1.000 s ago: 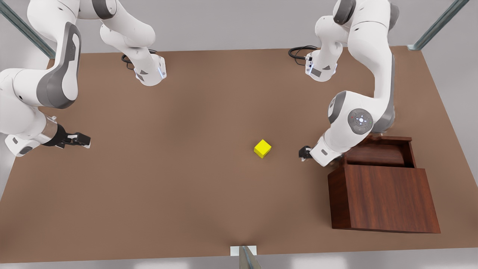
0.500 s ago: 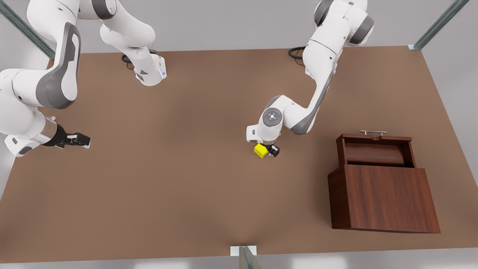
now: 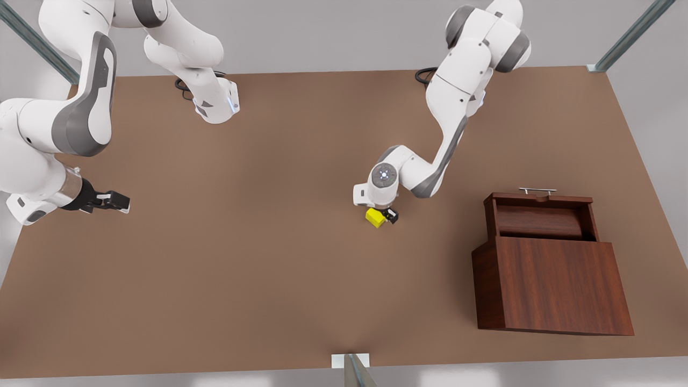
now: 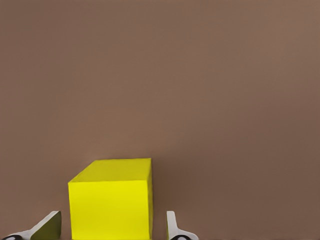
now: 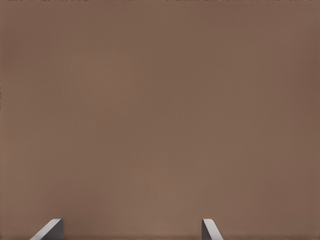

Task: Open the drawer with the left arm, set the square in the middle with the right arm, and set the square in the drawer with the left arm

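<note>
square (image 3: 375, 217), yellow, sits on the brown table (image 3: 258, 258) near its middle, well apart from the box (image 3: 553, 285). left gripper (image 3: 382, 215) is down over it, arm reaching in from the front view's right. in the left wrist view the square (image 4: 111, 199) lies between the two fingertips (image 4: 172, 226), one on each side; a narrow gap shows between each tip and the cube's face, so the jaws are spread around it, not pressing. the cube stands flat on the table, one edge turned slightly toward the camera.

drawer (image 3: 539, 215) is pulled out from the box on the far side, its silver handle (image 3: 537, 190) facing away from the camera; the tray looks bare inside.

right gripper (image 3: 110, 201) waits low over the table at the front view's left, well apart from the square. right wrist view shows its fingertips (image 5: 210, 229) set wide apart over plain tabletop (image 5: 160, 110), nothing between them.
</note>
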### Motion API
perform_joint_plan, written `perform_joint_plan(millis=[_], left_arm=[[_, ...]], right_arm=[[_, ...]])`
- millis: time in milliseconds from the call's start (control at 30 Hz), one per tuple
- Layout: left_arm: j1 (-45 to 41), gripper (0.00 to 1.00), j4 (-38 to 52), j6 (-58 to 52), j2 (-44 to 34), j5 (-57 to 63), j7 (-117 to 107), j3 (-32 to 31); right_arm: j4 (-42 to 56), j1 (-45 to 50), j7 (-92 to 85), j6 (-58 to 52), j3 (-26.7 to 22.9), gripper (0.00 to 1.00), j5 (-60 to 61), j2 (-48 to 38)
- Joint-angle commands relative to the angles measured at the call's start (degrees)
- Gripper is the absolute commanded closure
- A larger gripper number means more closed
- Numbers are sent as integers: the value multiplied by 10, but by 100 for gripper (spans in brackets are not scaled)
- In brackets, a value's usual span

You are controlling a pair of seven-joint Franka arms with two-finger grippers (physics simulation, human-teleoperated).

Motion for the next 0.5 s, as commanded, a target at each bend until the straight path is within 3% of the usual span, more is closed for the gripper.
perform_joint_plan(millis=[0, 333, 400, 467], left_arm=[[0, 0, 0, 0, 1, 5, 0, 0], [0, 0, -1, 22, 20, 41, -16, 1], [0, 14, -1, 22, 21, 41, -17, 1], [0, 22, 0, 23, 22, 41, -17, 1]], right_arm=[[0, 0, 0, 0, 0, 0, 0, 0], [0, 0, 0, 4, 0, 0, 0, 1], [0, 0, 0, 4, 0, 0, 0, 1], [0, 0, 0, 4, 0, 0, 0, 1]])
